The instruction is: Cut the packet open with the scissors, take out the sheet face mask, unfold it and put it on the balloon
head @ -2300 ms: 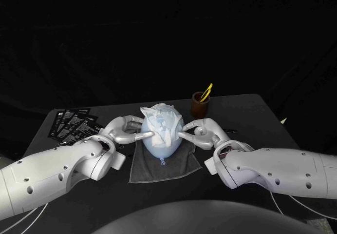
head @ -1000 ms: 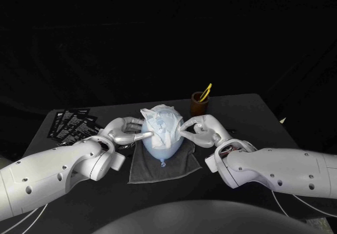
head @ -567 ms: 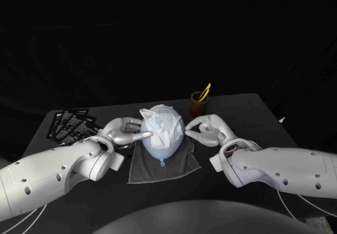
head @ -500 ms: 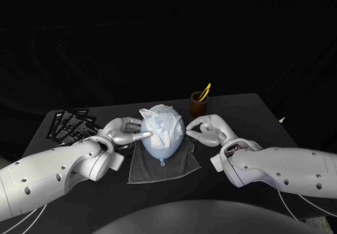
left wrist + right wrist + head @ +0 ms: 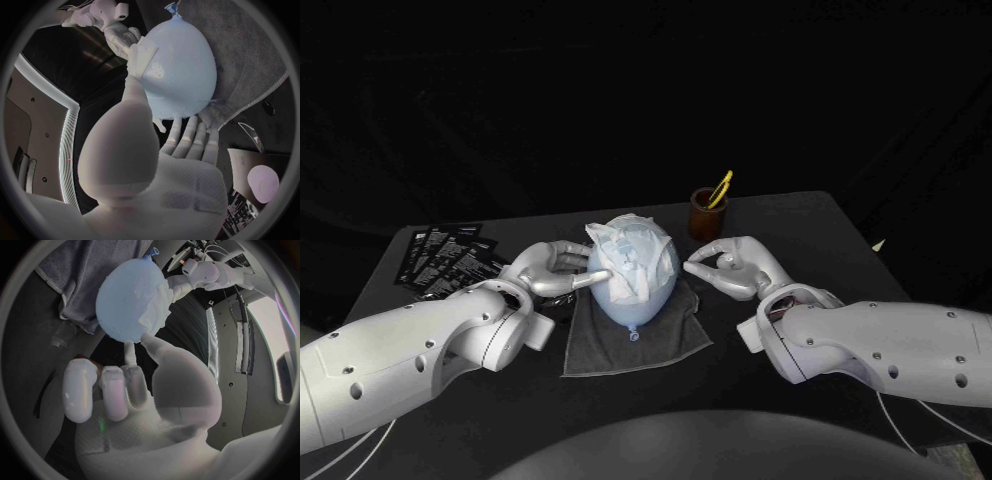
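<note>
Sheet mask (image 5: 635, 252) draped over the pale blue balloon (image 5: 626, 302), a hand at either side.

The balloon lies on a dark grey cloth (image 5: 646, 345) in the middle of the black counter (image 5: 805, 235), knot end toward the robot. The crumpled white mask covers its top and far end. The left hand (image 5: 557, 270) has its fingers apart: the thumb rests against the mask's edge on the balloon's side, and the other fingertips reach the balloon's wide end. The right hand (image 5: 736, 265) sits just beside the opposite side, most fingers curled in. Its thumb and one finger tip come close together just clear of the mask's edge. Behind stands a brown cup (image 5: 707, 216) holding yellow-handled scissors (image 5: 720, 190). Black packets (image 5: 444, 255) lie fanned at the counter's left.
</note>
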Robot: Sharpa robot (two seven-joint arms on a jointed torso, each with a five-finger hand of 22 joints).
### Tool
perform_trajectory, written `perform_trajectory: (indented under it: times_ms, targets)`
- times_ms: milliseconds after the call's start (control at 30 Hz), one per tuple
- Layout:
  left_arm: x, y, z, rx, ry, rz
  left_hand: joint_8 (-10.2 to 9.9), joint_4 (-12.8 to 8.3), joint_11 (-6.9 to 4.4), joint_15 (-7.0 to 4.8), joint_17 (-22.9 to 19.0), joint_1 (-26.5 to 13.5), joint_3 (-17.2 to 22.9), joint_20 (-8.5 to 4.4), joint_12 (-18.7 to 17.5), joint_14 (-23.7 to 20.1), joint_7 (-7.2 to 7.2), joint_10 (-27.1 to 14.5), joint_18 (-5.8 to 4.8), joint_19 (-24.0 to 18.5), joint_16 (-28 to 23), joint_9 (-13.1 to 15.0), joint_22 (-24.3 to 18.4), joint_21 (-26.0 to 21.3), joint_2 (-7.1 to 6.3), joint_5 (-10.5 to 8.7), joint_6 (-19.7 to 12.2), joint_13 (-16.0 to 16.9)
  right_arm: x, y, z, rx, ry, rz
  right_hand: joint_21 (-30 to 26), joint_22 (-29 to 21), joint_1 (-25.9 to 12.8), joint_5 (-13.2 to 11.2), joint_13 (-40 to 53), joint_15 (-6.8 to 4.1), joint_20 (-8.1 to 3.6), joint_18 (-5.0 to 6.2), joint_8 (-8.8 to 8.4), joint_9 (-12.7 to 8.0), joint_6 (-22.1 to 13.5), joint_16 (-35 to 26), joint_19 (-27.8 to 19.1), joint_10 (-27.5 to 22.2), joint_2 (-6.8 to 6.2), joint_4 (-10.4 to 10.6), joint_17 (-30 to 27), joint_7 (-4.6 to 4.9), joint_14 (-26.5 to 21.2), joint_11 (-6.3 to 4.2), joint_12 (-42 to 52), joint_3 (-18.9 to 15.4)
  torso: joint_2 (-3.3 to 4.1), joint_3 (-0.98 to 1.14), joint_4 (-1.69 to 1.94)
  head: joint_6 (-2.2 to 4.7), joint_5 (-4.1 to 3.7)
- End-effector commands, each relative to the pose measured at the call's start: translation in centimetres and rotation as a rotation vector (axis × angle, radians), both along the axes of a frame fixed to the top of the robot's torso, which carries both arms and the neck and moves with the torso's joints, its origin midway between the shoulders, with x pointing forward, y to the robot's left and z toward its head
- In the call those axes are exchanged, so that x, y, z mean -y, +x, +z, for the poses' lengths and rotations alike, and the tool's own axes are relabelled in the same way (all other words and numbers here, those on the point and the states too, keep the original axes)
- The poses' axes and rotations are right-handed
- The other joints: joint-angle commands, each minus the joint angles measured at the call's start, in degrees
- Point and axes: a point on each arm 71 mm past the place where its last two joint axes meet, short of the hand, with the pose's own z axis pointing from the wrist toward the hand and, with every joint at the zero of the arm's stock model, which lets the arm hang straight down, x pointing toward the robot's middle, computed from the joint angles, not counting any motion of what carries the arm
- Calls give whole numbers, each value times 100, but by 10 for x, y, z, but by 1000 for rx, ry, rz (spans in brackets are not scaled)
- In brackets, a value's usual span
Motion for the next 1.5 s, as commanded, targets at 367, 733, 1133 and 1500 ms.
perform_trajectory:
  times_ms: [367,733,1133,1500]
  targets:
    - [4,-2,-1,-17,-13,-18,-39,-3,1,5,-16,10,35,3,-53,68,745,85,-60,41,-40,-17,-8,-29,23,24,72,9,-21,0,4,62,8,91,85,1230,29,-2,1212,105,154,-52,-308,-71,-112,70,297,400,-21,238,1457,95,588,118,-19,-476,3,-2,3,1,12]
    - [4,-2,-1,-18,-16,-19,-39,-3,1,5,-16,10,35,3,-53,68,745,85,-60,41,-40,-17,-8,-29,23,24,72,9,-29,2,3,59,3,106,145,1245,307,-1,1278,94,175,-58,-341,-52,51,76,313,446,58,209,1487,70,594,98,37,-595,0,-1,1,1,14]
    - [5,-2,-1,-21,-17,-20,-56,-3,6,9,-24,8,37,3,-83,80,750,108,-60,46,-65,-28,-8,-34,24,25,89,9,-31,6,-2,45,-18,102,182,1253,575,-1,1295,77,171,-63,-371,-40,206,80,321,457,169,143,1506,41,598,74,49,-630,2,0,0,1,18]
    - [5,-3,0,-24,-20,-21,-60,-3,9,11,-30,10,36,4,-105,88,753,126,-60,47,-84,-33,-8,-39,24,24,110,9,-34,9,-5,43,-39,104,227,1265,791,-1,1355,9,127,-70,-306,1,494,81,334,503,279,74,1510,-67,599,-16,102,-625,10,0,2,1,12]
